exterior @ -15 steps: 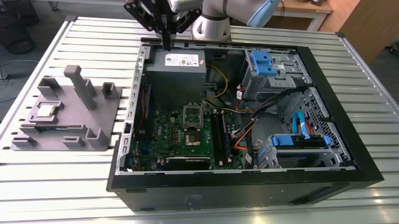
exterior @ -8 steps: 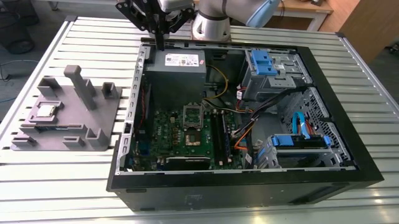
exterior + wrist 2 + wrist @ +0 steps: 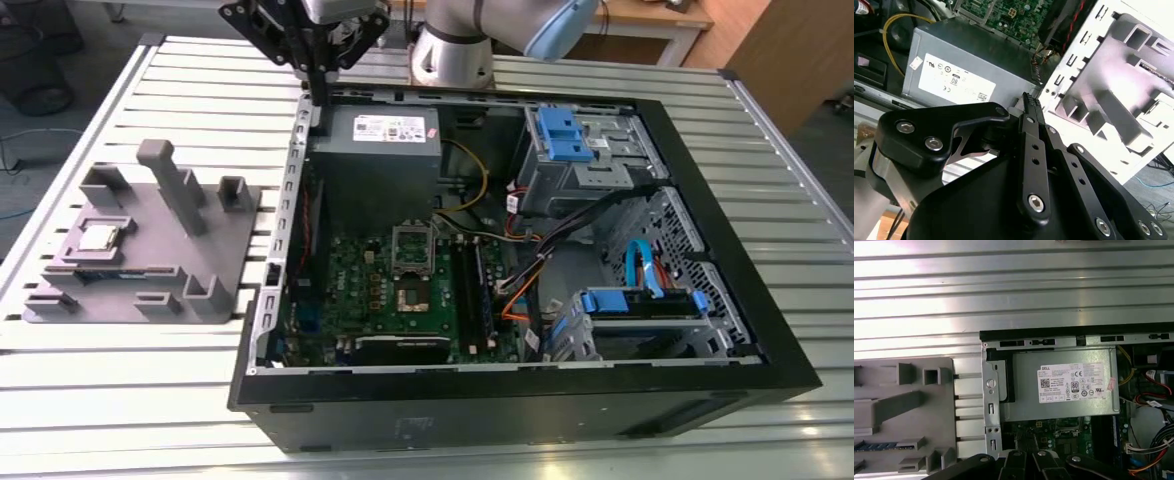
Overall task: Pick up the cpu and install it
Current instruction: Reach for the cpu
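The cpu [image 3: 100, 237], a small silvery square chip, lies in a recess of the grey plastic fixture block [image 3: 140, 245] at the exterior view's left. My gripper [image 3: 319, 92] hangs above the rear left corner of the open computer case [image 3: 747, 300], far from the chip. Its black fingers [image 3: 1030, 130] are shut together with nothing between them, tips near the power supply [image 3: 954, 75]. The green motherboard [image 3: 400, 290] lies inside the case with its socket [image 3: 411, 295] and shiny frame [image 3: 412, 245] exposed.
The case holds the grey power supply [image 3: 1064, 390], blue-tabbed drive cages [image 3: 574, 135], and orange, yellow and black cables [image 3: 534, 280]. The fixture block [image 3: 904, 415] has upright posts and sits beside the case wall on the slatted metal table [image 3: 1004, 285].
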You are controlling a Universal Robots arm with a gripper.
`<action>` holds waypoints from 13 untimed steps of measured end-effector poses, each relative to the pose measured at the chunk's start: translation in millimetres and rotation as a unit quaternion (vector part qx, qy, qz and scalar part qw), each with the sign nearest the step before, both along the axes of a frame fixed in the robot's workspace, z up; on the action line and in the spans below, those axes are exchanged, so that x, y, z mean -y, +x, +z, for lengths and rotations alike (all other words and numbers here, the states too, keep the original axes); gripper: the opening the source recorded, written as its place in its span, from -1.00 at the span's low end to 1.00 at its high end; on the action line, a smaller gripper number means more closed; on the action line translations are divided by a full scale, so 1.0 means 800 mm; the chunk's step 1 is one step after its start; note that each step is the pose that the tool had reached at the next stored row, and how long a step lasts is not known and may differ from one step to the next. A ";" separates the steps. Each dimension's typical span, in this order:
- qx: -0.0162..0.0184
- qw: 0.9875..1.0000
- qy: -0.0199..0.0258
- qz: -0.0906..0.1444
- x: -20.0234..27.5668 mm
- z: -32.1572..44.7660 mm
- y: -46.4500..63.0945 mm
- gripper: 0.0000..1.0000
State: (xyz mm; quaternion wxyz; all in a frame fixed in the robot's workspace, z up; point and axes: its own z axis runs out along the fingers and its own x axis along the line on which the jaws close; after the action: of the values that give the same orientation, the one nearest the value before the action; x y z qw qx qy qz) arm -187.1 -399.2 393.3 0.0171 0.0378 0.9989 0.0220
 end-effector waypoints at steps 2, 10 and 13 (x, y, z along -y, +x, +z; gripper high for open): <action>0.000 1.000 0.000 0.000 0.0001 0.0000 -0.006 -0.79; 0.002 1.000 0.000 0.000 0.0005 0.0000 -0.025 -0.79; 0.002 1.000 0.000 0.000 0.0006 0.0000 -0.032 -0.79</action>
State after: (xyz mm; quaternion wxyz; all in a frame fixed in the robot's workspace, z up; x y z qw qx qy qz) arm -212.6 -399.7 393.3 0.0191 0.0377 0.9989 0.0222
